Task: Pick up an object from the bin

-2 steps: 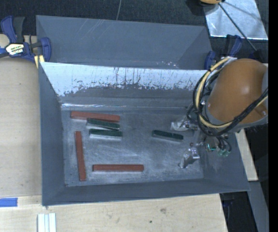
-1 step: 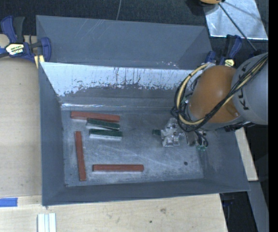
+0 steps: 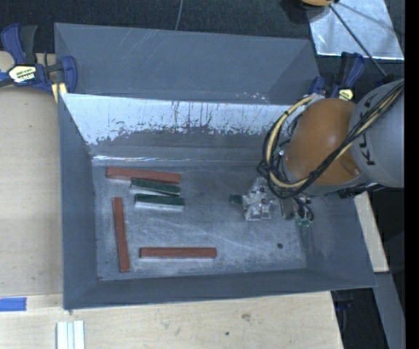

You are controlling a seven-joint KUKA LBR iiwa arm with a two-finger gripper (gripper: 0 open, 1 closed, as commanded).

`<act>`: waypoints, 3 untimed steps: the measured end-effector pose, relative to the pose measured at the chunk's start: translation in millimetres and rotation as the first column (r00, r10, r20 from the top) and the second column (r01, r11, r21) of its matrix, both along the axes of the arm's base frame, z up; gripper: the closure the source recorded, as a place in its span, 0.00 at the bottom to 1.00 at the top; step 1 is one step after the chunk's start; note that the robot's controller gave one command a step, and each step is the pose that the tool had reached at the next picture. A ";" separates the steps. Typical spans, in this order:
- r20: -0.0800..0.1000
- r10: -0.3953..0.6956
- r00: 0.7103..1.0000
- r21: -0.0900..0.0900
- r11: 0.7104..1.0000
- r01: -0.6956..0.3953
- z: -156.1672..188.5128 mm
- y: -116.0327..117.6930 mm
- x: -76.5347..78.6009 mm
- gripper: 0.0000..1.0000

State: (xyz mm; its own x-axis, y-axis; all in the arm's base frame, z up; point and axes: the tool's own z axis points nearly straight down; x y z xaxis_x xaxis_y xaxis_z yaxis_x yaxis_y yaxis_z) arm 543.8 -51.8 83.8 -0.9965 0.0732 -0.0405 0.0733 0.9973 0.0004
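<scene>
No object is seen held by the gripper (image 3: 259,205), which is lowered over a bare patch of the floor of the bin (image 3: 79,217), toward the right wall and about midway between back and front. Whether the gripper is open or closed cannot be told.

The nearest objects are found well apart from it, on the left half of the floor. A pale grey-green bar (image 3: 159,203) is laid crosswise, with a dark green bar (image 3: 156,188) just behind it and touching it. A back red-brown bar (image 3: 144,174) is set close behind those, parallel to the back wall. A front red-brown bar (image 3: 177,252) is laid along the front edge of the floor. A left red-brown bar (image 3: 121,234) is laid along the left wall, running front to back.

Above the gripper, an orange cover (image 3: 324,142) is carried on the wrist, with cables (image 3: 276,140) looped around it.
</scene>
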 end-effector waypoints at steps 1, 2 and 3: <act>-0.041 0.036 0.999 0.003 0.999 -0.036 33.3 -6.1 -7.1 1.00; -0.041 0.034 0.999 0.003 0.999 -0.034 93.8 -16.0 -5.9 1.00; -0.036 0.034 0.999 0.002 0.999 -0.034 62.4 -13.0 2.9 0.00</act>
